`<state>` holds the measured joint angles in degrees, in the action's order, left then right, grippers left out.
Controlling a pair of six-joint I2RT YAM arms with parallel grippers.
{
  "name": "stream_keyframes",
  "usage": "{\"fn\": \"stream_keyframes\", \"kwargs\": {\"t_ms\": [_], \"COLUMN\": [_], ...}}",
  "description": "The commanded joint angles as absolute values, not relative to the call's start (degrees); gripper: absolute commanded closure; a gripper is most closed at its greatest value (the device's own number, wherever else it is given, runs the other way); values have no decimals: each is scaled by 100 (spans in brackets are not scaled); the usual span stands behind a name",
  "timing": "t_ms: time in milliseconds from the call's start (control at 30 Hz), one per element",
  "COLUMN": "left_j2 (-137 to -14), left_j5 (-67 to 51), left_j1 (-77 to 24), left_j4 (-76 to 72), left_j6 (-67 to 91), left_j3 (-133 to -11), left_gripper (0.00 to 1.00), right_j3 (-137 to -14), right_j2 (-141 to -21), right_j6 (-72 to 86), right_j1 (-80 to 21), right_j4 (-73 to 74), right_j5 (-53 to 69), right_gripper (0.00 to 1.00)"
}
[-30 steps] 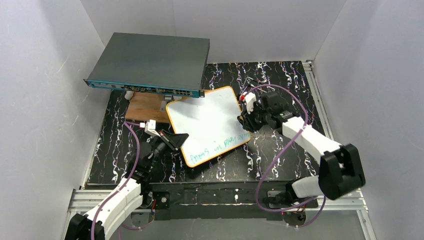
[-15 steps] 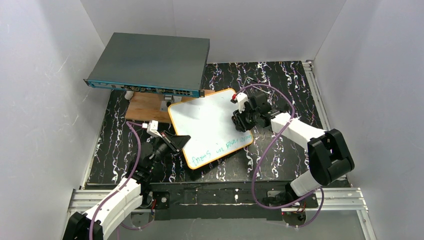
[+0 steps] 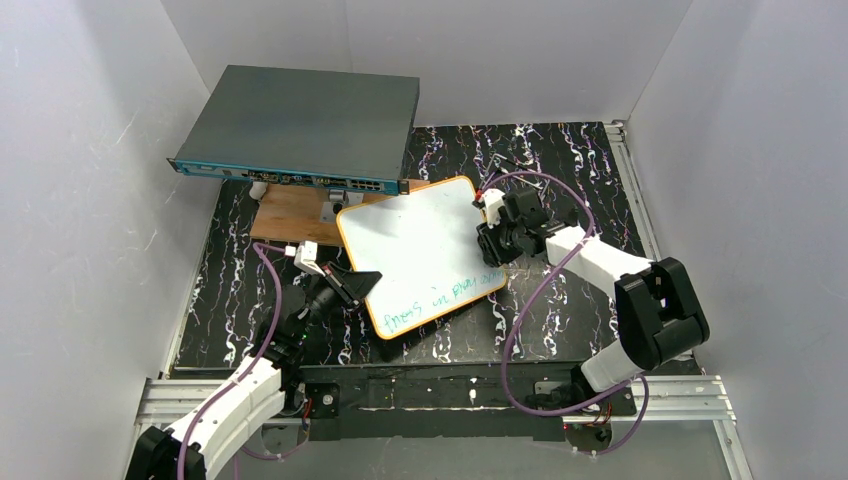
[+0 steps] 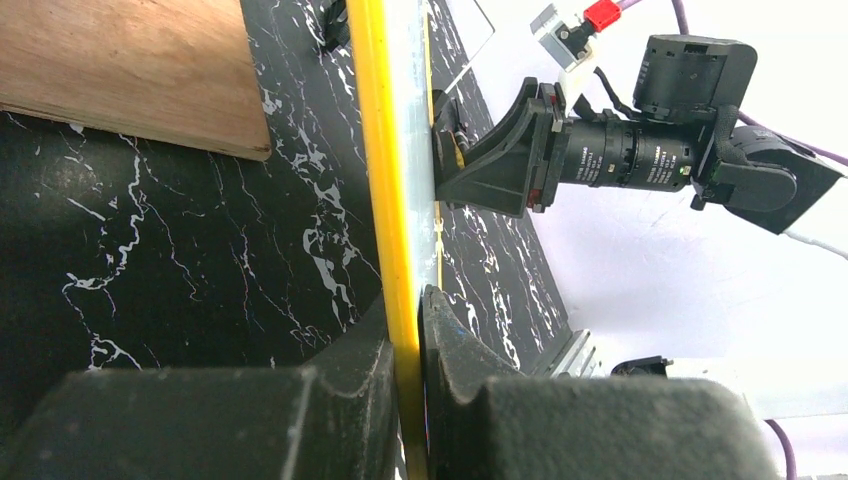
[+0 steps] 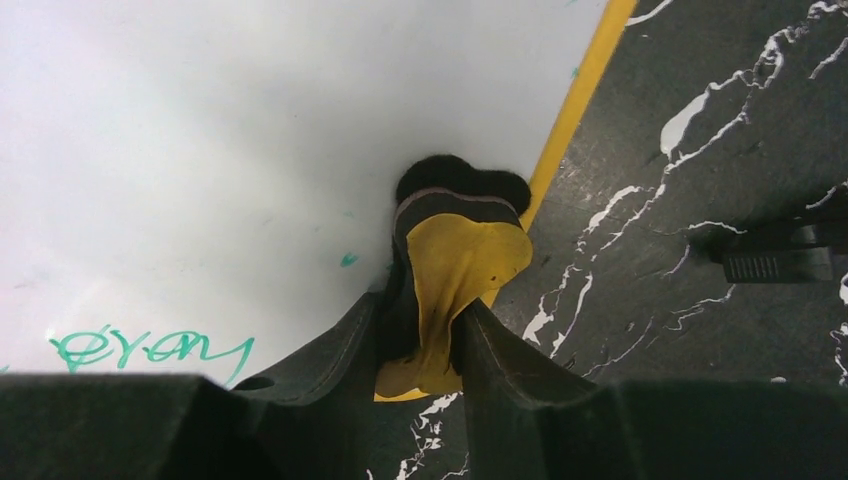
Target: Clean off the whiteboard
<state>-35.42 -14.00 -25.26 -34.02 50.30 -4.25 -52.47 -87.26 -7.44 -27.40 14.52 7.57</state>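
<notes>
One whiteboard (image 3: 420, 250), two grippers, one eraser (image 5: 455, 260)
The left gripper (image 4: 405, 320) clamps the board's edge; the right gripper (image 5: 425, 335) pinches the eraser

the small white board with a yellow frame (image 3: 415, 250) has green handwriting (image 3: 440, 297) near its close edge, too messy to read.

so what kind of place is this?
Probably a lab robot test cell: plain white walls box in a marbled table, left arm and right arm sit on a metal rail, props are a whiteboard and grey box.
</notes>
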Motion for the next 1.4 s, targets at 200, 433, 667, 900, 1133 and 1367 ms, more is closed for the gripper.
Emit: {"fn": "stream_keyframes", "kwargs": {"t_ms": [200,433,667,900,1133,1367], "left_j2": [-3601,-3460,-3471,-3534,-3690,-3685], "left_j5": [-2022,-2039,-2070,-1966,-1994,-1971], "left_j1": [-2645,-2654,-2726,-2936,-3062,-3142], "left_j4": [-2898,-2797,-2819,-2749,-2799,-2769], "left_j6": [3964,3874,3702,3455,3387,3349], "left_j3": [-483,-483,-509,-644,-685,-676], "left_gripper": [100,100,100,100,100,100], "right_j3": [-5246,-5444,-5571,-5348,-5476,-6328], "right_j2": [-8442,-8668,-8952,-8693,-8498,-8909], "right_j6": [-1126,-811,-728,-1002,-804,-832], "right_j1": [-3595,-2960,-2643,-3072,-2834,-2244], "right_j4": [2122,2127,2284,2661,2310,2331], "right_j5": [1974,927,797,2487,1919,1574], "right_gripper": [99,99,99,99,99,99]}}
